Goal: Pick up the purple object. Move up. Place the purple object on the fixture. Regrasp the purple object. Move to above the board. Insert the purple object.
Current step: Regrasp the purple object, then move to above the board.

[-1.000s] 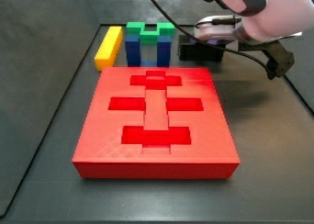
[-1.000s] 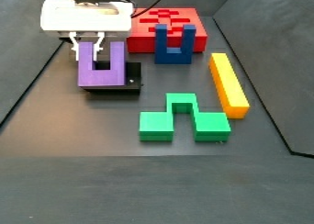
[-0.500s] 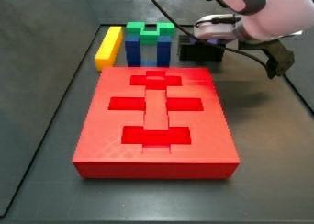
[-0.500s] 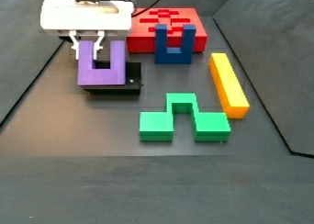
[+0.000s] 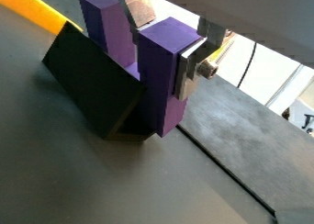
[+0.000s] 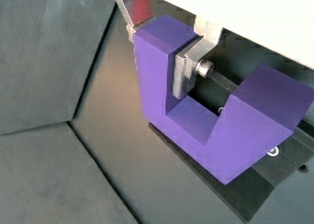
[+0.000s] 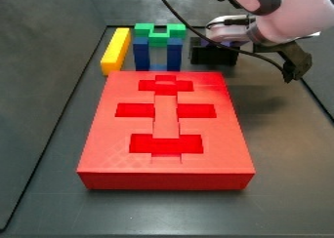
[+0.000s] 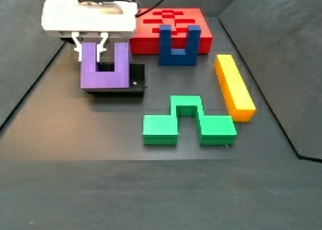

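Note:
The purple object (image 8: 104,73) stands with its prongs up on the black fixture (image 8: 135,81), at the left of a side view. My gripper (image 8: 89,53) comes down over its left prong and is shut on that prong. In both wrist views a silver finger (image 5: 189,70) (image 6: 186,66) lies flat against the gripped prong (image 5: 163,73) (image 6: 154,62); the second prong (image 6: 260,113) stands free. The red board (image 7: 166,125) (image 8: 178,26) with its cutouts lies apart from the gripper. Seen from the board's side, my arm hides most of the purple object (image 7: 225,47).
A blue U-shaped block (image 8: 175,47) stands in front of the board. A yellow bar (image 8: 234,86) and a green block (image 8: 186,123) lie on the floor to the right of the fixture. A raised floor edge (image 8: 32,83) runs along the left.

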Robot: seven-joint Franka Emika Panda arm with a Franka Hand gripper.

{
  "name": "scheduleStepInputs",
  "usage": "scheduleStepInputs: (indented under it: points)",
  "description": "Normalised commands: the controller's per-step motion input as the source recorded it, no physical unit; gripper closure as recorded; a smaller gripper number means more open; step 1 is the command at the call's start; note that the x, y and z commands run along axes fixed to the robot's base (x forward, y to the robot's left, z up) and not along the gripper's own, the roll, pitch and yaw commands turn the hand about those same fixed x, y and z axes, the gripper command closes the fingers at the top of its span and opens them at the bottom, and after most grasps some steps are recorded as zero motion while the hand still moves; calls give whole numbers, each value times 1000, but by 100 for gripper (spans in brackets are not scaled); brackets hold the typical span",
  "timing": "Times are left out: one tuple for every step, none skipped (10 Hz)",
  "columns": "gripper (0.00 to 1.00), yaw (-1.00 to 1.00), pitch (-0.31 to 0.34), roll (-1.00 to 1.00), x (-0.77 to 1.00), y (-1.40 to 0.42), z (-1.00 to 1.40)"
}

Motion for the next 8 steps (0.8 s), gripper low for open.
scheduleStepInputs:
  points:
    - [100, 0, 0, 0, 0, 0, 0]
    - [100, 0, 0, 0, 0, 0, 0]
    - [100, 0, 0, 0, 0, 0, 0]
    - [100, 0, 0, 0, 0, 0, 0]
    - [100, 0, 0, 0, 0, 0, 0]
    - [100, 0, 0, 0, 0, 0, 1400]
    - [100, 18, -2, -22, -14, -30, 1400]
    - [100, 18, -27, -82, -40, -14, 1400]
